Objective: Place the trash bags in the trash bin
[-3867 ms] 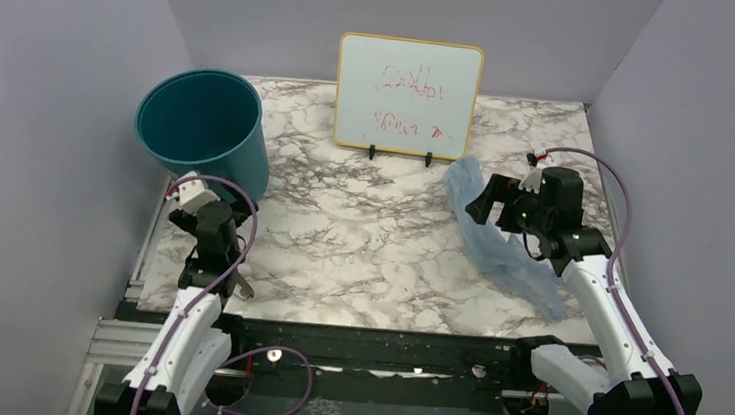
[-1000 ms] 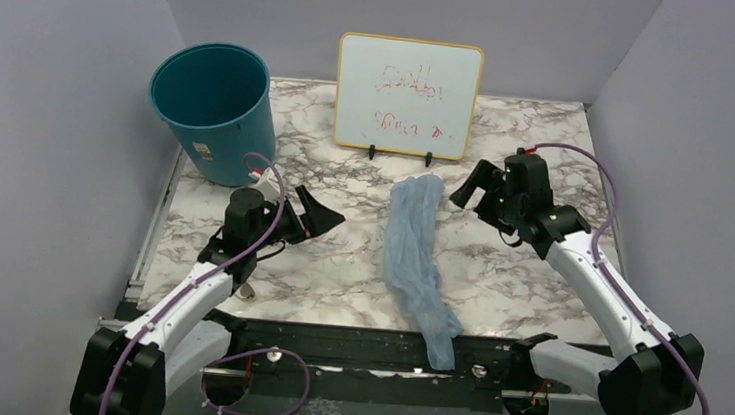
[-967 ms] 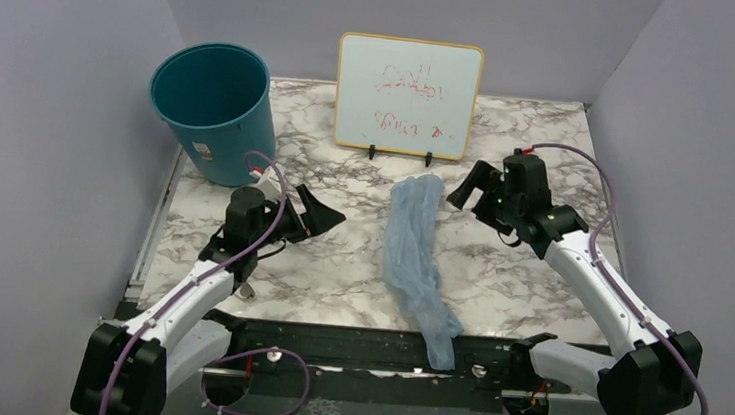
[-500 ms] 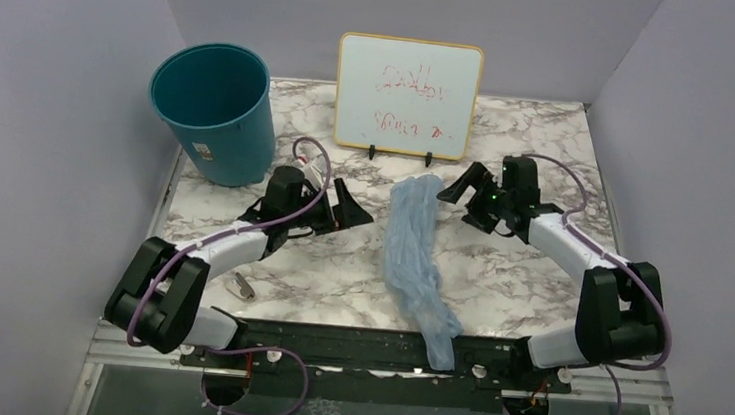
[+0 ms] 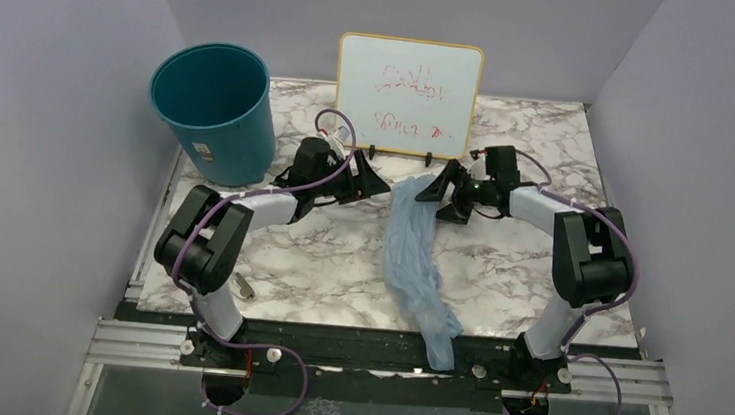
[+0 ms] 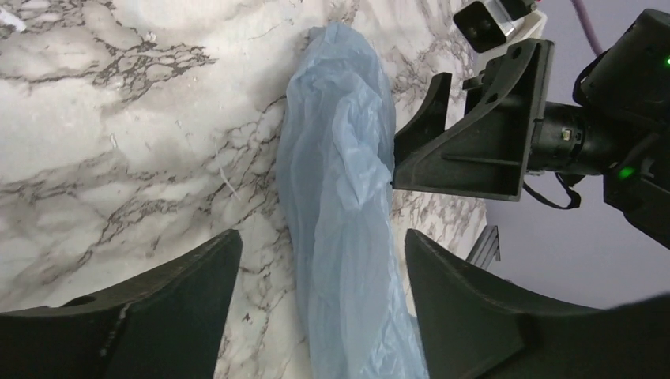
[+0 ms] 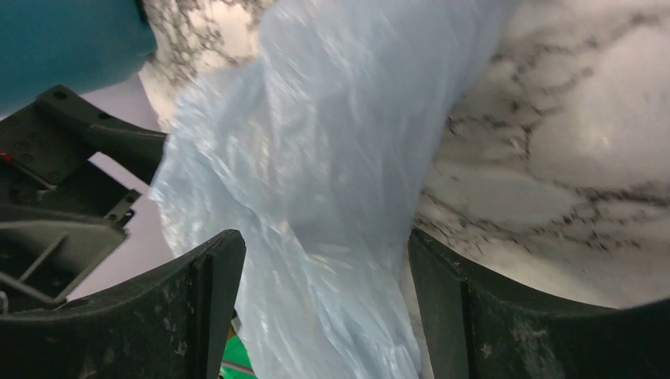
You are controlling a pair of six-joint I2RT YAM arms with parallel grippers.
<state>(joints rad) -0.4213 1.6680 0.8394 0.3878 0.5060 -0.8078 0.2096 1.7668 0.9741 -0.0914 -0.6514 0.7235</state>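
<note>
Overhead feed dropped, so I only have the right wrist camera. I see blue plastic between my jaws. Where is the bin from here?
Observer: The bin stands upright at the table's far left corner, well apart from the bag.
Operator: How does the bag lie?
Observer: Stretched from in front of the whiteboard toward the arms, its near end hanging over the table edge.
Operator: And the left gripper?
Observer: The left gripper faces the bag's far end from the left, jaws open, opposite the right gripper.

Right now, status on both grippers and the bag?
Left gripper and right gripper open, flanking the far end of the trash bag. Bag flat on table, ungripped. Trash bin upright at far left, path clear.
</note>
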